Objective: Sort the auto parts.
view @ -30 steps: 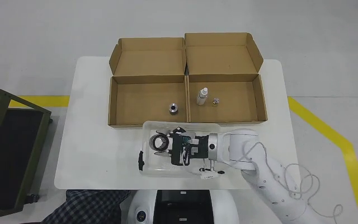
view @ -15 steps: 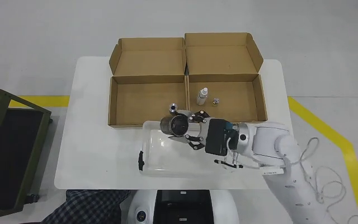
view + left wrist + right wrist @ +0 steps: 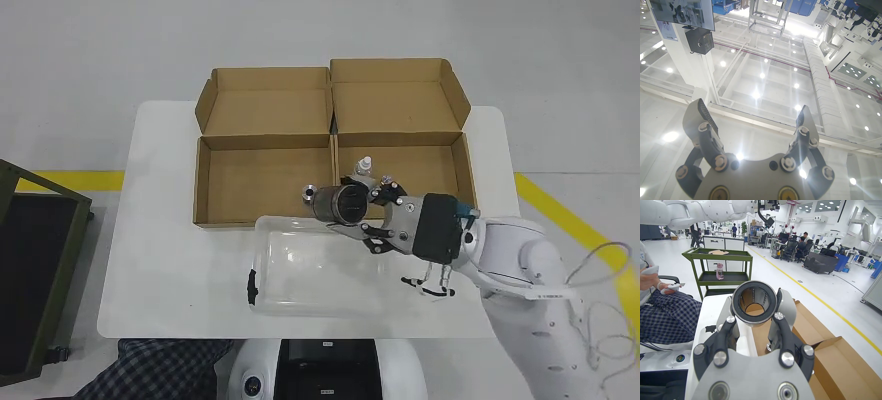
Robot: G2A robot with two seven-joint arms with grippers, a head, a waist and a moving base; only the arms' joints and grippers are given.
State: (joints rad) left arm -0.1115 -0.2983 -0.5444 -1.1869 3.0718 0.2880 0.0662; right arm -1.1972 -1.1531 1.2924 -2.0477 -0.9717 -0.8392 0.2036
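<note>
Right gripper (image 3: 350,205) clamps the bearing (image 3: 336,204) over the boxes (image 3: 335,160) at their shared wall (sorting drop pending, I judge). Left gripper (image 3: 751,106) wide, empty; pointing upward, out of the way.

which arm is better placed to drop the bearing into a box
Right: the right gripper is shut on the bearing over the cardboard boxes. The left gripper is open, pointing at the ceiling.

The white, jointed right arm (image 3: 520,268) reaches forward and to the left from the robot's right side. Its grey-and-black right gripper (image 3: 756,301) is clamped on a hollow metal cylinder with black rims (image 3: 755,320), with one finger pressed to each side. The left gripper (image 3: 753,111) points up toward the ceiling (image 3: 772,75), and its ribbed fingers (image 3: 705,113) are spread wide apart.
</note>
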